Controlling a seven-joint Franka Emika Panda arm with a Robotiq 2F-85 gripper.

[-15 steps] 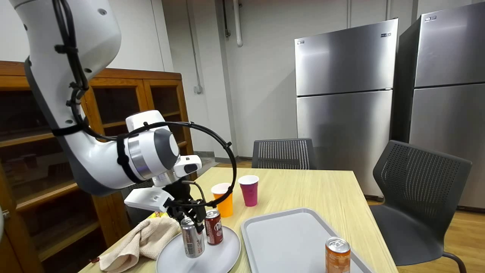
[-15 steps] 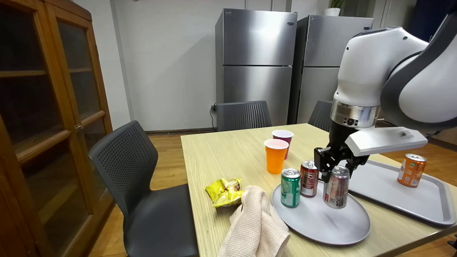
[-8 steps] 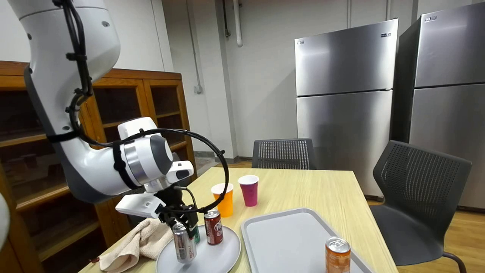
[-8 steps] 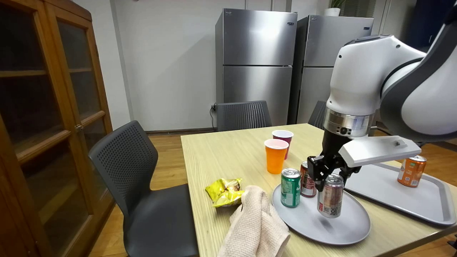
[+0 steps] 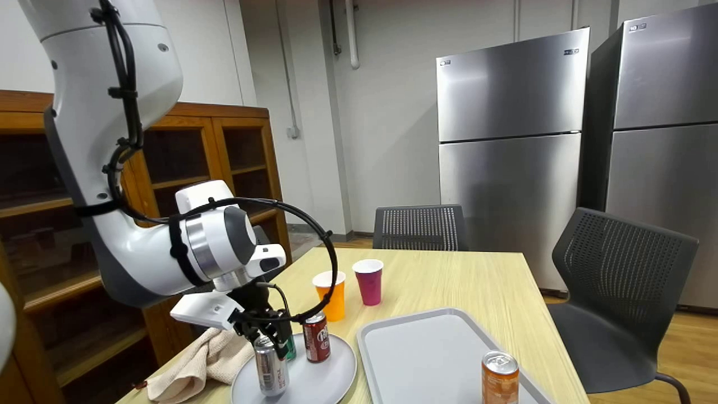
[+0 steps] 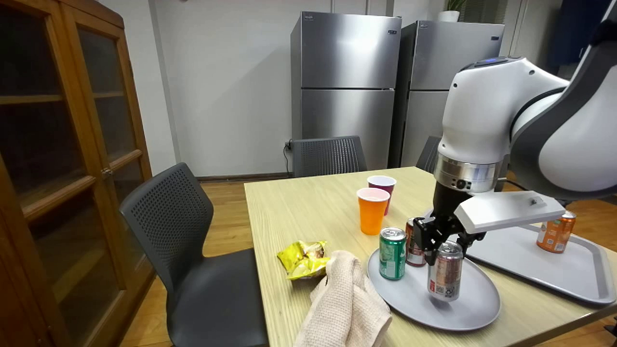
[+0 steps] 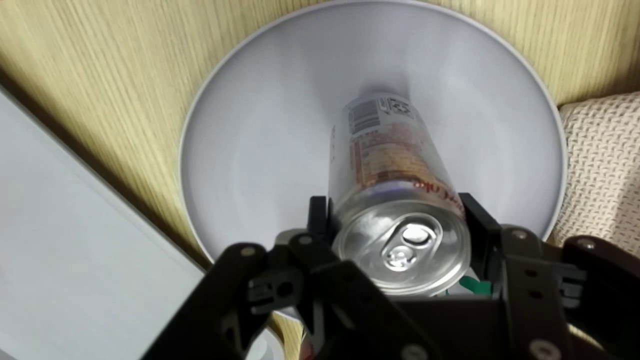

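My gripper (image 6: 448, 253) is shut on a silver can (image 6: 444, 277) with red lettering. Its two black fingers press the can's sides near the top, as the wrist view (image 7: 395, 215) shows. The can is slightly tilted, with its base just over or on the round grey plate (image 6: 472, 311); I cannot tell whether it touches. A green can (image 6: 392, 253) and a dark red can (image 6: 414, 250) stand on the same plate. The red can is partly hidden by the gripper in that view and shows more fully in an exterior view (image 5: 317, 339).
A grey tray (image 5: 415, 348) beside the plate bears an orange can (image 5: 500, 379). An orange cup (image 6: 372, 212) and a maroon cup (image 5: 368, 283) stand behind the plate. A beige cloth (image 6: 344, 303) and a yellow packet (image 6: 302, 260) lie beside it. Chairs surround the table.
The gripper has carried the silver can down toward the plate and away from the red can. The movement in the last half second is small. The other objects have not moved.
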